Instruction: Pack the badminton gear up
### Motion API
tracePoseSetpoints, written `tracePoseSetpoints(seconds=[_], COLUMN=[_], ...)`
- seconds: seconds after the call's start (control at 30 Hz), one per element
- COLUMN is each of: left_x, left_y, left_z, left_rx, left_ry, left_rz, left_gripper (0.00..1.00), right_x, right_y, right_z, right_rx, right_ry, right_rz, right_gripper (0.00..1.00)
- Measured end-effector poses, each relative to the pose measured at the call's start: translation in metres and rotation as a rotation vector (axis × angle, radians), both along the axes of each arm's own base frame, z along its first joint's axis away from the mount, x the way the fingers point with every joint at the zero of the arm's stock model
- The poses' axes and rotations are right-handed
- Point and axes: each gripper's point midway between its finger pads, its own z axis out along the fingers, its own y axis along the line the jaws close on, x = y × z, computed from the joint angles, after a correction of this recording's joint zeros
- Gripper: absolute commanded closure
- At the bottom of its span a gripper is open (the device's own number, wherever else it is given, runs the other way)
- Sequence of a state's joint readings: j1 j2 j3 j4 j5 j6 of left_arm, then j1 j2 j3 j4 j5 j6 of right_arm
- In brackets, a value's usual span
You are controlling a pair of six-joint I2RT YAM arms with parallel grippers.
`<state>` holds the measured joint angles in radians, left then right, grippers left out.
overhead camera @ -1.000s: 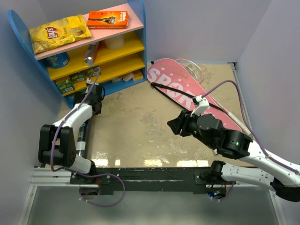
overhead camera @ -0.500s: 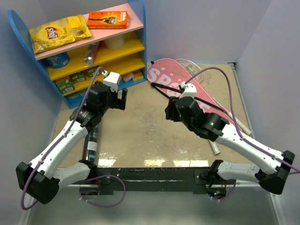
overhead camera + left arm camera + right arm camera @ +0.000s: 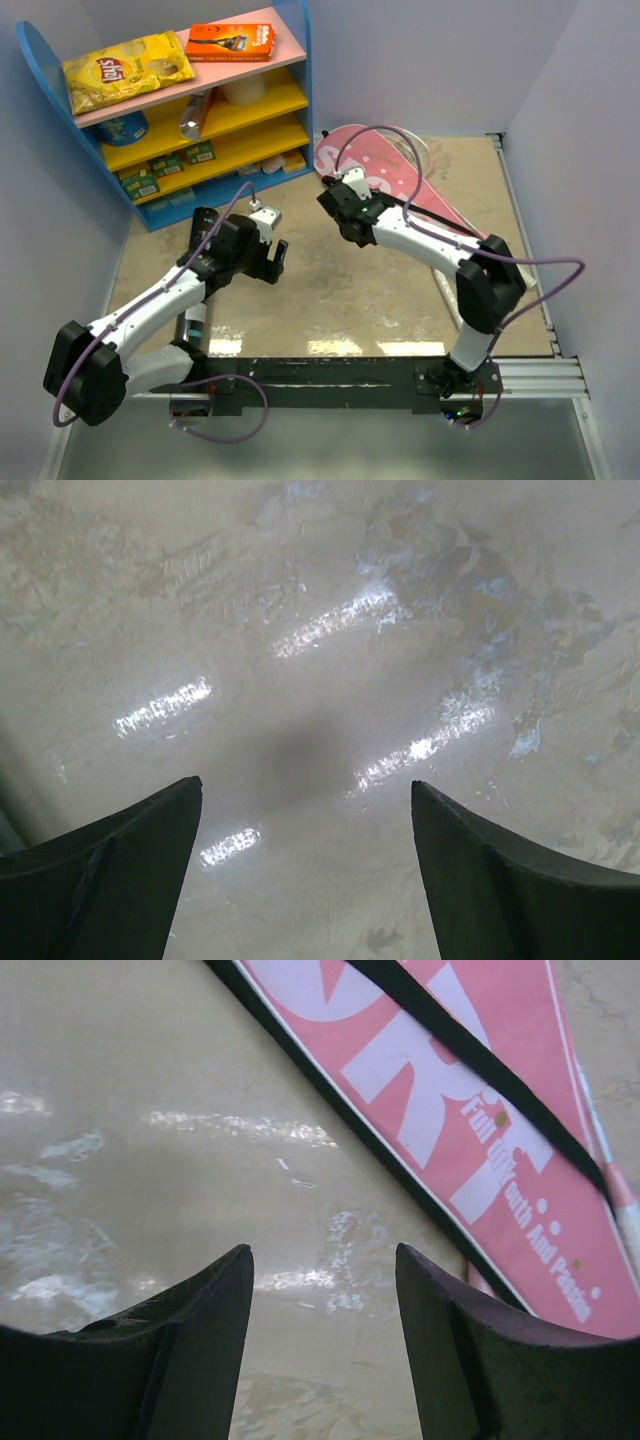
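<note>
Worktop [image 3: 330, 290], pale marbled surface, glossy, walled on the left, far and right sides.

Shelf unit [image 3: 292, 100], blue-sided, at the far left corner; yellow chip bag [image 3: 128, 70] and orange box [image 3: 230, 42] on its top board.

Pink cover [image 3: 400, 185], black-edged, lying flat from far centre slanting to the near right. Its black edge runs just right of the right end effector [image 3: 332, 200]. Racket shaft [image 3: 622, 1192], pale, along the cover's far side in the right wrist view.

Black tube [image 3: 193, 320], near the left edge, partly under the left arm.

Left end effector [image 3: 270, 260], over bare worktop left of centre, fingers well apart, nothing between them.

Right end effector, fingers apart and empty, low over bare worktop beside the cover's broad end.

Open room: the bare middle and near-centre strip between the two end effectors, which stand near each other but apart.

Changes from a second ago: left arm was folded back by the foot of the shelf unit, now reaches toward centre. Right arm was stretched out higher over the cover, now is bent and lower, by its broad end. Cover lies as before; tube has shifted a little to the right.
</note>
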<state>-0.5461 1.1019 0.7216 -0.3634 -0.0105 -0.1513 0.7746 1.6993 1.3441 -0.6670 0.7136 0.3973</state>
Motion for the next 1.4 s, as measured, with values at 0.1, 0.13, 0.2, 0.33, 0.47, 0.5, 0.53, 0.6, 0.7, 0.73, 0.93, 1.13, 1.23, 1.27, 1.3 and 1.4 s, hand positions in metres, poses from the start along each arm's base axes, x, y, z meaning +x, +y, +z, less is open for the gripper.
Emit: tracePoseSetpoints(seconds=[0.1,0.13,0.2,0.33,0.47,0.5,0.53,0.6,0.7,0.73,0.93,1.13,1.23,1.27,1.3,1.4], left_x=[-0.005,-0.007,-0.01,-0.017,-0.019,-0.02,-0.022,-0.024,-0.027,-0.027,-0.032,-0.036,-0.037,-0.037,-0.037,-0.037], left_y=[-0.001,-0.002,-0.006,-0.014,-0.019,-0.02,-0.021,-0.023,-0.026,-0.027,-0.031,-0.032,-0.033,-0.033,-0.033,-0.033], left_z=[-0.012,-0.012,-0.009,0.008,0.027,0.03,0.032,0.034,0.04,0.042,0.052,0.059,0.059,0.059,0.059,0.059], left_rx=[0.002,-0.006,-0.038,-0.109,-0.163,-0.176,-0.186,-0.202,-0.222,-0.229,-0.251,-0.265,-0.265,-0.265,-0.265,-0.264], left_ry=[0.055,0.058,0.055,0.018,-0.035,-0.043,-0.047,-0.051,-0.064,-0.069,-0.094,-0.116,-0.116,-0.116,-0.116,-0.117], left_rz=[0.009,0.007,-0.007,-0.043,-0.07,-0.08,-0.086,-0.097,-0.113,-0.12,-0.145,-0.158,-0.164,-0.164,-0.164,-0.163], left_gripper=[0.12,0.12,0.12,0.12,0.12,0.12,0.12,0.12,0.12,0.12,0.12,0.12,0.11,0.11,0.11,0.11], right_x=[0.017,0.023,0.034,0.041,0.042,0.041,0.041,0.041,0.042,0.041,0.04,0.038,0.04,0.041,0.042,0.047], right_y=[-0.01,-0.015,-0.024,-0.044,-0.057,-0.059,-0.062,-0.067,-0.072,-0.074,-0.079,-0.088,-0.094,-0.096,-0.099,-0.106], right_z=[-0.008,-0.008,-0.012,-0.034,-0.059,-0.062,-0.063,-0.066,-0.076,-0.079,-0.092,-0.095,-0.095,-0.095,-0.095,-0.096], right_rx=[-0.135,-0.185,-0.293,-0.526,-0.684,-0.707,-0.728,-0.778,-0.816,-0.828,-0.879,-0.953,-0.968,-0.972,-0.971,-0.962], right_ry=[0.009,0.005,0.004,0.045,0.105,0.109,0.107,0.103,0.111,0.116,0.14,0.146,0.146,0.148,0.148,0.151], right_rz=[-0.029,-0.043,-0.065,-0.073,-0.045,-0.037,-0.031,-0.014,0.023,0.036,0.098,0.12,0.114,0.11,0.104,0.089], right_gripper=[0.37,0.37,0.36,0.35,0.33,0.33,0.33,0.32,0.31,0.31,0.3,0.3,0.31,0.33,0.34,0.38])
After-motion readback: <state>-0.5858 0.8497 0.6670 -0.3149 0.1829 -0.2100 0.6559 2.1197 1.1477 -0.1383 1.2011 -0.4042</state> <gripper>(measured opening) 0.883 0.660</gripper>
